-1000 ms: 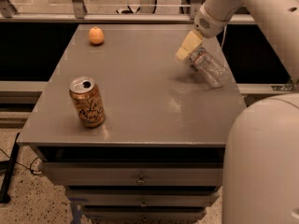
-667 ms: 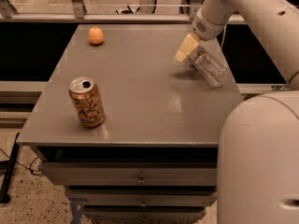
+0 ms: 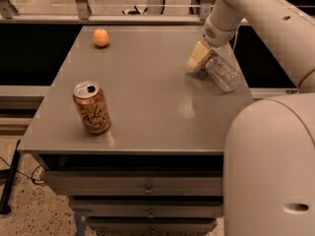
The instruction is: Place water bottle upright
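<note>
Lowered slightly, the gripper (image 3: 204, 62) brings its fingers (image 3: 198, 57) (closing around the neck end) nearer the surface (image 3: 147, 97), the water bottle (image 3: 224, 73) slanting down-right of them, base away.

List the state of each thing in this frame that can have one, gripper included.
gripper: low over the right side of the table, at the cap end of the water bottle.
water bottle: not upright, slanted near the table's right edge.
drink can: upright, top opened.
orange: whole, resting at the far left of the table.
top drawer: closed.
</note>
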`<state>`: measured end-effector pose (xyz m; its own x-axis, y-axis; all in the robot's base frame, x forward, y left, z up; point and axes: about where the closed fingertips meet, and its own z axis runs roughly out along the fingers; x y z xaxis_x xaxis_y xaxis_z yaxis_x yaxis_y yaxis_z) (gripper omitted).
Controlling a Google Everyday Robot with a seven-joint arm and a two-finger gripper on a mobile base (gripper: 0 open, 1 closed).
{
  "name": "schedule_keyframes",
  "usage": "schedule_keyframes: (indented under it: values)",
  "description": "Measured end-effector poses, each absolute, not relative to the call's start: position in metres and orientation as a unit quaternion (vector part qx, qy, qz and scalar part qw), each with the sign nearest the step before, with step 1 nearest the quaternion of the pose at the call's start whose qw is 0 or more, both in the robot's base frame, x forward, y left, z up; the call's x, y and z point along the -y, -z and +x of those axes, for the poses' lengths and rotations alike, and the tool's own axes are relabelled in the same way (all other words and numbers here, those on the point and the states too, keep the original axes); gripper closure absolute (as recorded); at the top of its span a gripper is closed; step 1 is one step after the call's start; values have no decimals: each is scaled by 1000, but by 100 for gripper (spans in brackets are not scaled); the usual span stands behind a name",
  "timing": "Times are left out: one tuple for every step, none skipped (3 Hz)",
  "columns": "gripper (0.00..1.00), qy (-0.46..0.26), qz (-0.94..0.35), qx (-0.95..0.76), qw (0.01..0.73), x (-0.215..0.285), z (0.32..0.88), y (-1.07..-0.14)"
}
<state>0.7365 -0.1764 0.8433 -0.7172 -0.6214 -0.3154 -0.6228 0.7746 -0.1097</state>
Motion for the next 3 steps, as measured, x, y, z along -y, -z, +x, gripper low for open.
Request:
schedule_keyframes:
  values:
    - [42, 7, -329, -930, 162, 182, 736, -838]
    - [64, 9, -330, -930, 163, 183, 736, -841]
    - [88, -3, -352, -918, 184, 167, 736, -857]
